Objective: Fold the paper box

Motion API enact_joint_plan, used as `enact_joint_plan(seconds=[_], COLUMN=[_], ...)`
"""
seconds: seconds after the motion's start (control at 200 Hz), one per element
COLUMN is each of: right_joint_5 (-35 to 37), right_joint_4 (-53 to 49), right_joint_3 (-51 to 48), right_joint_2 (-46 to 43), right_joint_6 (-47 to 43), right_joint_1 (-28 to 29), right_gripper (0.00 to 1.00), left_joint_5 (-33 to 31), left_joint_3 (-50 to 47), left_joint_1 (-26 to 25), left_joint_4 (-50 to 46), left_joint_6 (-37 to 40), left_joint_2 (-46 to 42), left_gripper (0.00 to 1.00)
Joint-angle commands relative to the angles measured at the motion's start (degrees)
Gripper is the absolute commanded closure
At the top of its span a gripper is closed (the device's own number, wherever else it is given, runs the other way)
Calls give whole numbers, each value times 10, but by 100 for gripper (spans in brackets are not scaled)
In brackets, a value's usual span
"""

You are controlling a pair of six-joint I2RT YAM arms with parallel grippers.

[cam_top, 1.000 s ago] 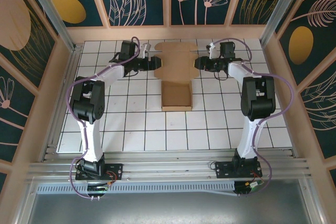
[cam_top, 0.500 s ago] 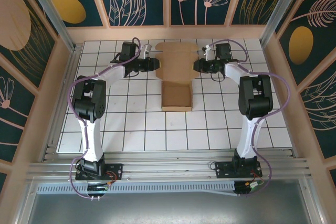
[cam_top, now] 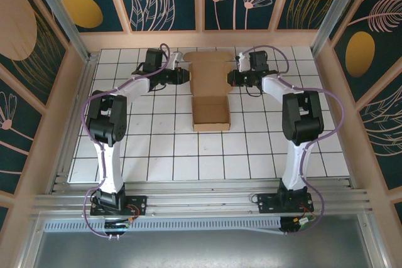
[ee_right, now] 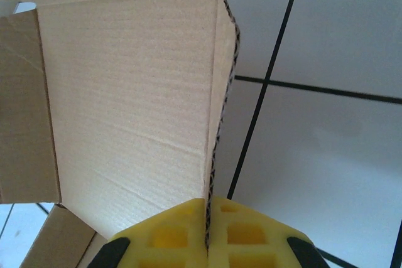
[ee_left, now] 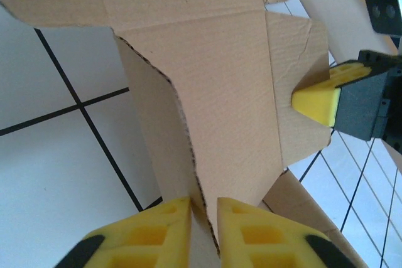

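The brown paper box (cam_top: 210, 101) lies at the far middle of the tiled table, its shallow tray part (cam_top: 210, 114) nearest me and a flat panel (cam_top: 209, 70) behind it. My left gripper (cam_top: 186, 76) is at that panel's left side and my right gripper (cam_top: 230, 78) at its right side. In the left wrist view the left gripper (ee_left: 204, 204) is closing on the raised edge of a cardboard side flap (ee_left: 157, 130), and a yellow fingertip (ee_left: 317, 101) of the right gripper shows across the panel. In the right wrist view the right gripper (ee_right: 207, 202) is shut on the opposite flap's edge (ee_right: 220, 111).
The white tiled table (cam_top: 157, 149) is ringed by wooden walls (cam_top: 59, 105) on the left, right and back. An aluminium rail (cam_top: 201, 202) with both arm bases runs along the near edge. Open tiles lie in front of the tray part.
The right gripper has moved inward and closed on one of the panel's side flaps; the left is still closing on the other. The flaps now stand up, so the panel looks narrower from above.
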Motion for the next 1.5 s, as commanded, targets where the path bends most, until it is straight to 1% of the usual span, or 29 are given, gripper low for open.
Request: enact_joint_plan(seconds=[0.0,0.11,0.2,0.275,0.43,0.475,0.536,0.646,0.761,0.861,0.906,0.956,1.001,1.066,1.191,1.241,1.351,1.406,1.436,1.496], right_joint_5=[53,108,164,195,224,243,272,329,383,417,427,435,441,441,450,455,460,456,436,372], right_joint_4=[29,54,108,160,233,256,290,355,406,454,479,504,516,507,460,438,393,376,361,325], right_joint_3=[-10,-12,-43,-77,-117,-130,-149,-193,-235,-274,-294,-316,-330,-342,-366,-376,-385,-379,-372,-346], right_joint_2=[-36,-50,-77,-99,-119,-124,-131,-135,-132,-131,-132,-134,-138,-155,-228,-271,-348,-380,-394,-404], right_joint_6=[-22,-45,-72,-96,-127,-138,-154,-189,-224,-243,-248,-248,-244,-225,-187,-186,-205,-221,-240,-296], right_joint_1=[22,40,58,72,86,92,101,119,135,147,152,158,161,162,161,161,160,159,158,153], right_gripper=[100,100,100,100,100,100,100,100,99,98,92,85,76,65,28,17,6,4,3,3], left_joint_5=[8,-15,-35,-45,-53,-56,-78,-112,-137,-150,-153,-153,-154,-155,-161,-162,-156,-150,-147,-142], left_joint_3=[18,21,14,1,-36,-60,-107,-200,-256,-307,-328,-354,-365,-377,-390,-391,-386,-383,-382,-379], left_joint_1=[1,2,1,1,-2,-5,-12,-29,-51,-60,-61,-61,-62,-63,-64,-65,-64,-64,-64,-64], left_joint_4=[28,48,70,96,168,202,276,394,446,520,562,600,618,632,639,636,629,628,630,635], left_joint_6=[15,23,32,34,36,44,60,117,168,173,167,162,163,170,198,210,232,237,239,240], left_joint_2=[7,-5,-20,-29,-48,-61,-86,-127,-146,-151,-154,-155,-154,-154,-157,-159,-160,-158,-156,-152], left_gripper=[88,96,100,100,100,100,100,100,100,100,100,100,100,100,100,100,100,100,100,100])
